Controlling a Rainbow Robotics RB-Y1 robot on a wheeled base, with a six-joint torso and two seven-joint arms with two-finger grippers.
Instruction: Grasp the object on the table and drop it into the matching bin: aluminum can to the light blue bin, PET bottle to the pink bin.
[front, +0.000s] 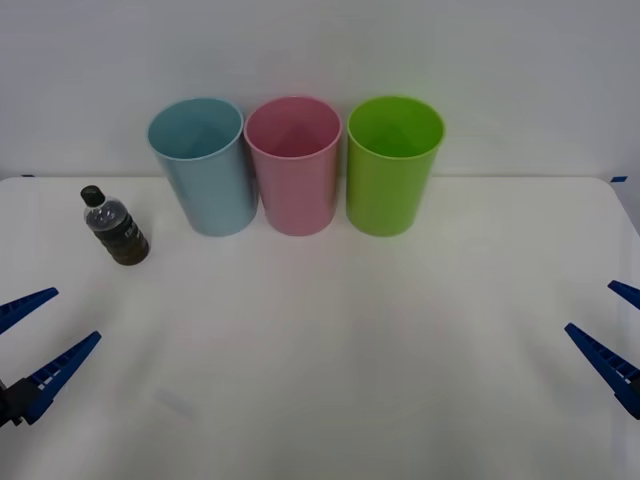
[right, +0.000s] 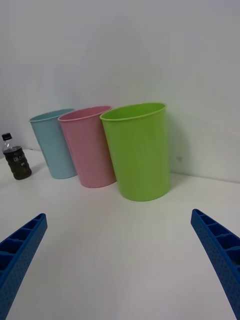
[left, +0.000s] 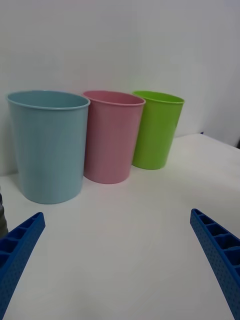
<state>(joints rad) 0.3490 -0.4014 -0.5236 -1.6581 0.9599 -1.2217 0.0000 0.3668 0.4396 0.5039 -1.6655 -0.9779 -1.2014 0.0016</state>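
Observation:
The PET bottle (front: 116, 227), small and clear with dark contents and a black cap, stands upright on the white table (front: 330, 350) at the far left, just left of the light blue bin (front: 203, 165). The pink bin (front: 294, 163) stands right beside the light blue one. From the right wrist view the bottle (right: 14, 156) shows far off beside the light blue bin (right: 53, 145) and pink bin (right: 89, 146). My left gripper (front: 38, 338) hovers open near the table's front left, well short of the bottle. At the front right, my right gripper (front: 618, 335) is open too, holding nothing.
A bright green bin (front: 392, 164) stands at the right end of the row of bins, against the white wall. In the left wrist view the light blue bin (left: 48, 145), pink bin (left: 111, 135) and green bin (left: 156, 128) line up ahead.

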